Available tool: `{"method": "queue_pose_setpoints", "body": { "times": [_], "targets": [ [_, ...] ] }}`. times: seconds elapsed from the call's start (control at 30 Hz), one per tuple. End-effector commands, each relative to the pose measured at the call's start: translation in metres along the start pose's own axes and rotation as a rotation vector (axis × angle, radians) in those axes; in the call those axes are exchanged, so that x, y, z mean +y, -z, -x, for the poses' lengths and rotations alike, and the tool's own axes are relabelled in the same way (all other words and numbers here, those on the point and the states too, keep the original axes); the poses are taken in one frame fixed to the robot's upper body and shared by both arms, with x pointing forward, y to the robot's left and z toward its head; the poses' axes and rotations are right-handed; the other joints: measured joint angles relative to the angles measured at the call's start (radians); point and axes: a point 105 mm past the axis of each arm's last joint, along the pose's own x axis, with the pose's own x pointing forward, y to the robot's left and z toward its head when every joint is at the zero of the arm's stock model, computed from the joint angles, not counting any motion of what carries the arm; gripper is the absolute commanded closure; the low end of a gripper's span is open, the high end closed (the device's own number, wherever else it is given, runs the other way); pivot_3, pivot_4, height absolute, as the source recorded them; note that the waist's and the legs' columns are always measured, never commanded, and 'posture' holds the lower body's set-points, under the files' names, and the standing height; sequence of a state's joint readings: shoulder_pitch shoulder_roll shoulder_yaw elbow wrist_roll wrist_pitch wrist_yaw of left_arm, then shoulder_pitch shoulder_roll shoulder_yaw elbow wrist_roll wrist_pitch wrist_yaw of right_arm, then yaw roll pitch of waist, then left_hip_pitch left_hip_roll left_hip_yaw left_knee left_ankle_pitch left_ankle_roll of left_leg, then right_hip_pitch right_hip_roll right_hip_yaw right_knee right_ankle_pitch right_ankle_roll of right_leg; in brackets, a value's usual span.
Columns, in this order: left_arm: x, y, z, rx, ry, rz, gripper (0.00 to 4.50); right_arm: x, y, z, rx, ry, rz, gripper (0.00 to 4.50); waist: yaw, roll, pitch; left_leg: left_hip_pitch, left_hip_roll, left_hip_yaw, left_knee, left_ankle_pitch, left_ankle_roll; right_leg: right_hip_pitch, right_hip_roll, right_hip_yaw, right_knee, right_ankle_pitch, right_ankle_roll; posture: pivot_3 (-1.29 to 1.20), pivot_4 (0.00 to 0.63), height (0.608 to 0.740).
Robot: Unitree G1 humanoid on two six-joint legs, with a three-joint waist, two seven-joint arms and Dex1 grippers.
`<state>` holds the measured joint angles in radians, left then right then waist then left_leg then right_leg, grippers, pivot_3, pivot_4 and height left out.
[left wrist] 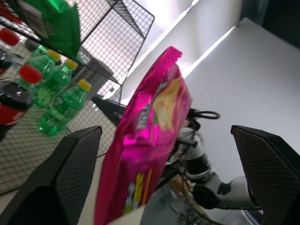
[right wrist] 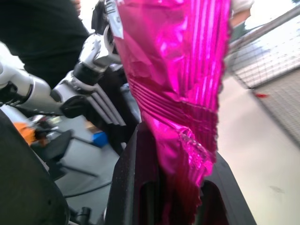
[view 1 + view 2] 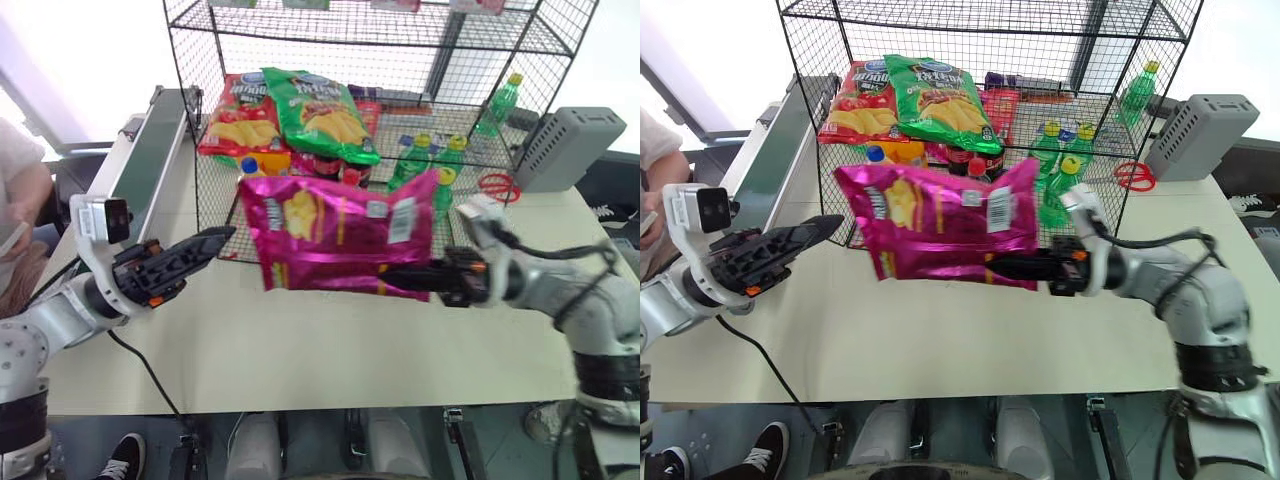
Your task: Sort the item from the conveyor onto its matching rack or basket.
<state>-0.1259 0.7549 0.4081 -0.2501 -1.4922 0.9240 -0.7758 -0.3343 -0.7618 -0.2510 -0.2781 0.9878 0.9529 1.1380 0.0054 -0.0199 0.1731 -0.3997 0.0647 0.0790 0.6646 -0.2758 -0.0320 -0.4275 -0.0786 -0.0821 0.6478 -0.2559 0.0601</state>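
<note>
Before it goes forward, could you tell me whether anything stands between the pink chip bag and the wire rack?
Nothing visible does: the pink chip bag, pinched by the right pincer, hangs above the table just before the rack.

Table: I see a pale tabletop [image 3: 300, 350], bare beneath both grippers.
Rack: black wire rack [image 3: 200, 150] stands on it, beyond the right gripper [image 3: 395, 272].
Conveyor: conveyor [image 3: 150, 150] beyond the left gripper [image 3: 215, 240].
Box: grey vented box [image 3: 565, 145] past the right wrist.
</note>
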Motion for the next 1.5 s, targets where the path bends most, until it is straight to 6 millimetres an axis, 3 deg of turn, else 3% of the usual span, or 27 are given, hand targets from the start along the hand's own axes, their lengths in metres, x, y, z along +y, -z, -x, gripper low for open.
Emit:
{"method": "queue_pose_setpoints", "body": {
  "times": [0.03,0.17,0.33,0.43,0.53,0.8,0.9,1.03,1.4,1.47,1.5],
  "targets": [
    [0.001,-0.004,-0.007,0.004,-0.030,-0.186,0.00,0.004,-0.033,0.021,-0.093,0.125,0.203,4.45,0.001,0.000,0.000,0.000,0.000,0.000,0.000,0.000,0.000,0.000,0.000,0.000,0.000,0.000,0.000,0.00,0.150,0.740],
    [0.007,-0.004,-0.016,-0.014,-0.023,-0.280,0.00,-0.011,-0.082,0.057,-0.262,0.402,0.510,4.45,0.007,0.000,0.000,0.000,0.000,0.000,0.000,0.000,0.000,0.000,0.000,0.001,0.000,0.000,0.000,0.00,0.150,0.740],
    [0.014,-0.007,-0.023,-0.009,0.002,-0.314,0.00,-0.029,-0.117,0.069,-0.325,0.627,0.789,4.45,0.003,0.000,0.000,0.000,0.000,0.001,0.000,0.000,0.000,0.000,0.001,0.001,0.000,0.000,0.000,0.00,0.150,0.740],
    [0.017,-0.005,-0.025,0.015,0.011,-0.331,0.00,-0.051,-0.096,0.069,-0.011,0.720,1.124,4.45,0.005,0.000,0.000,0.000,0.000,0.001,0.000,0.000,0.000,0.000,0.001,0.001,0.000,0.000,0.000,0.00,0.150,0.740],
    [0.022,-0.001,-0.023,0.037,0.005,-0.339,0.00,-0.062,-0.085,0.070,0.078,0.718,1.264,4.45,0.004,0.001,0.000,-0.001,0.000,0.001,0.000,0.000,0.000,0.000,0.001,0.001,-0.001,0.000,0.001,0.00,0.150,0.740],
    [0.024,0.005,-0.019,0.063,-0.015,-0.368,0.00,-0.088,-0.103,0.078,0.217,0.894,1.546,4.45,-0.011,0.003,0.002,0.000,0.000,0.001,0.000,0.001,-0.002,-0.001,0.000,0.001,0.001,0.000,0.001,0.00,0.150,0.740],
    [0.022,0.008,-0.018,0.064,-0.013,-0.349,0.00,-0.110,-0.100,0.075,0.446,0.984,1.691,4.45,-0.018,0.003,0.002,0.000,0.000,0.001,0.000,0.002,-0.002,-0.001,0.000,0.001,0.001,0.000,0.001,0.00,0.150,0.740],
    [0.024,0.007,-0.020,0.042,-0.043,-0.424,0.00,-0.133,-0.103,0.068,0.449,1.142,1.623,4.45,-0.025,0.003,0.002,0.000,0.000,0.001,0.000,0.004,-0.008,-0.001,0.000,0.001,0.001,0.000,0.001,0.00,0.150,0.740],
    [0.025,0.016,-0.018,0.036,-0.069,-0.431,0.00,-0.147,-0.098,0.050,0.383,1.189,1.459,4.45,-0.019,0.004,0.002,-0.001,0.000,0.001,0.000,0.003,-0.005,-0.001,-0.001,0.001,0.001,0.000,0.001,0.00,0.150,0.740],
    [0.026,0.017,-0.018,0.038,-0.072,-0.435,0.00,-0.145,-0.101,0.048,0.343,1.176,1.433,3.44,-0.020,0.004,0.002,-0.001,0.000,0.001,0.000,0.003,-0.005,-0.001,-0.001,0.001,0.002,0.000,0.001,0.00,0.150,0.740],
    [0.026,0.018,-0.017,0.037,-0.075,-0.426,0.00,-0.143,-0.103,0.048,0.330,1.175,1.430,3.19,-0.021,0.004,0.002,0.000,0.000,0.001,0.000,0.003,-0.005,-0.001,0.000,0.001,0.002,0.000,0.001,0.00,0.150,0.740]
  ]
}}
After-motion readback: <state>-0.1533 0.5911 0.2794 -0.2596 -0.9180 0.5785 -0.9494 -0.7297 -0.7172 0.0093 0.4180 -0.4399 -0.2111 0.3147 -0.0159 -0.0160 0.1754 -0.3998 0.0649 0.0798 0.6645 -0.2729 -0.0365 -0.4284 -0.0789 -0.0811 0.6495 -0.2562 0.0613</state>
